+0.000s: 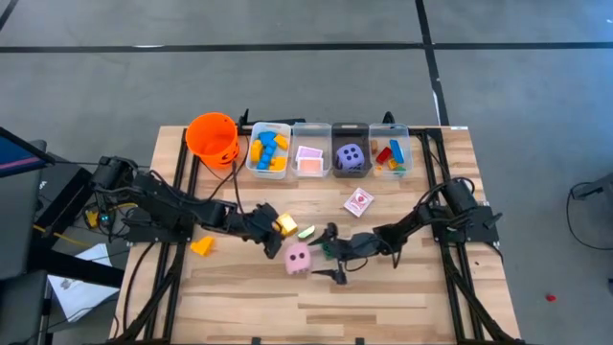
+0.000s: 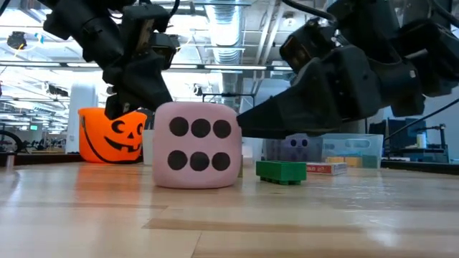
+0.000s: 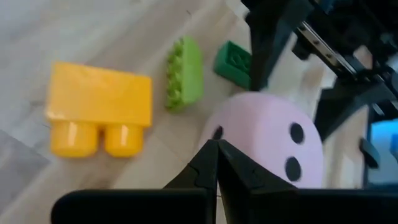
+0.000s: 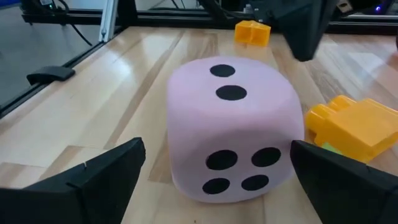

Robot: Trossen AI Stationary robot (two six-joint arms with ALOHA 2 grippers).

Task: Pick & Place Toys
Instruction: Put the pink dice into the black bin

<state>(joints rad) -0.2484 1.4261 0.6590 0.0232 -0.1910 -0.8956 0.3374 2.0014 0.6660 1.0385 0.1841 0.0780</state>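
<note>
Risk: pink die [image 4: 231, 127] sits mid-bench, framed between my right hand's [image 1: 327, 264] fully spread fingers [image 4: 93, 177], not yet gripped. Left hand [image 3: 216, 163], clenched empty, hovers just beside it; I judge collision likely, or the soft die squirting sideways toward the yellow block [image 3: 99, 117].

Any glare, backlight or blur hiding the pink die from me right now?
Low view: bright ceiling lights behind, arms dark, pink die clear. Left wrist view: die and yellow block soft, too close. Right wrist view: die sharp, evenly lit.
</note>
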